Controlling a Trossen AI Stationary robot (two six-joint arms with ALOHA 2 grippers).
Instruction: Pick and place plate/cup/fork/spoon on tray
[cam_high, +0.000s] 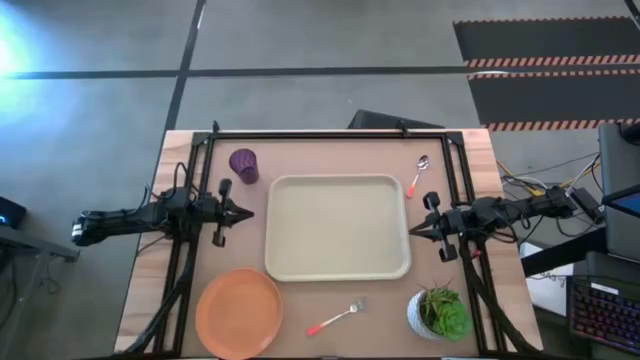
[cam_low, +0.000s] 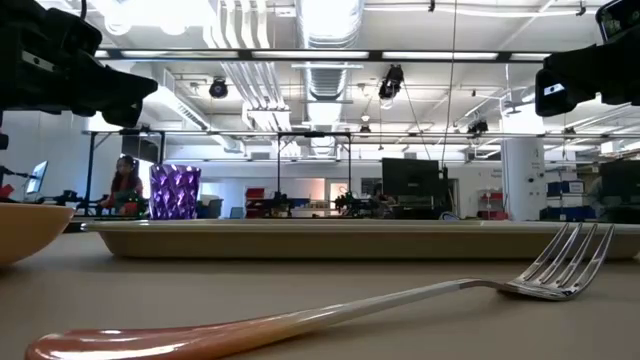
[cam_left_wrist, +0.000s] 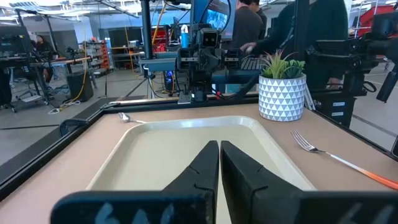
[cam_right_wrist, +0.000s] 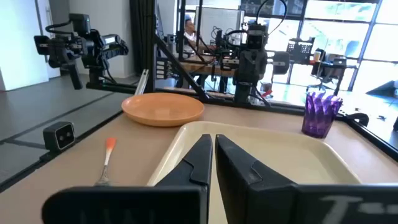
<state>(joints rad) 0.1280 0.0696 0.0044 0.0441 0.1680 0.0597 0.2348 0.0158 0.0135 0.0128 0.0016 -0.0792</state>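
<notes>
The cream tray (cam_high: 338, 228) lies in the table's middle, nothing on it. The orange plate (cam_high: 238, 312) rests on the table near the front left. The purple cup (cam_high: 243, 165) stands upright beyond the tray's far left corner. The fork (cam_high: 336, 318) lies in front of the tray, tines toward the right. The spoon (cam_high: 418, 174) lies by the tray's far right corner. My left gripper (cam_high: 248, 212) is shut and empty, left of the tray, pointing at it. My right gripper (cam_high: 412, 232) is shut and empty, right of the tray, pointing at it.
A white patterned pot with a green plant (cam_high: 438, 312) stands at the front right corner. A black frame (cam_high: 330, 134) runs along the table's far edge and down both sides. In the left wrist view people (cam_left_wrist: 249, 25) stand beyond the table.
</notes>
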